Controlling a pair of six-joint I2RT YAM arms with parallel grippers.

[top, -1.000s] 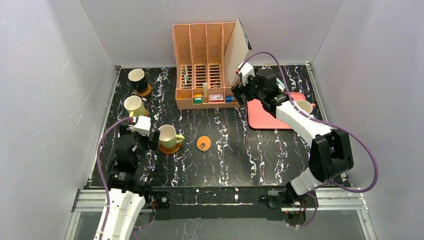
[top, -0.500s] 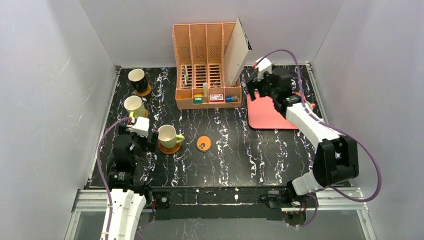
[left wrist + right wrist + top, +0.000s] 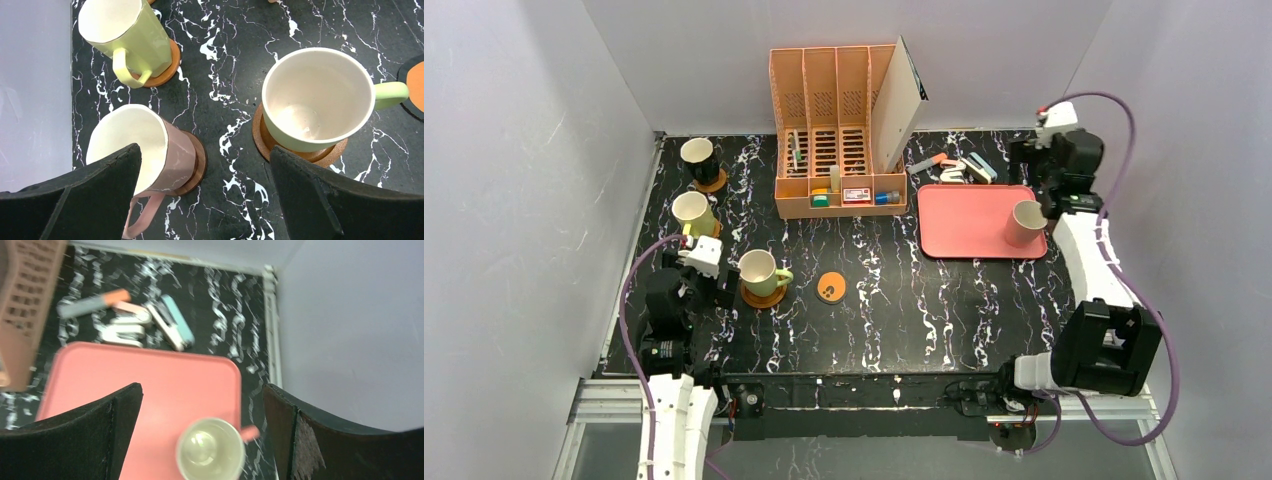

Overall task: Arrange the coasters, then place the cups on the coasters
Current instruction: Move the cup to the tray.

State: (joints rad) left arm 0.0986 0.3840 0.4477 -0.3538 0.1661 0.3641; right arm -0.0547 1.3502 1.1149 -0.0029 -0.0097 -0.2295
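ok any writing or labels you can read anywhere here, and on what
No text can be read here.
Red and white card at the front of the orange organizer: printing too small to read.
Orange coaster: dark marks, too small to tell whether they are letters.

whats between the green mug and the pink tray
One orange coaster with dark marks, nothing on it, close to the green mug; the rest to the pink tray is bare tabletop, seen in the top view.
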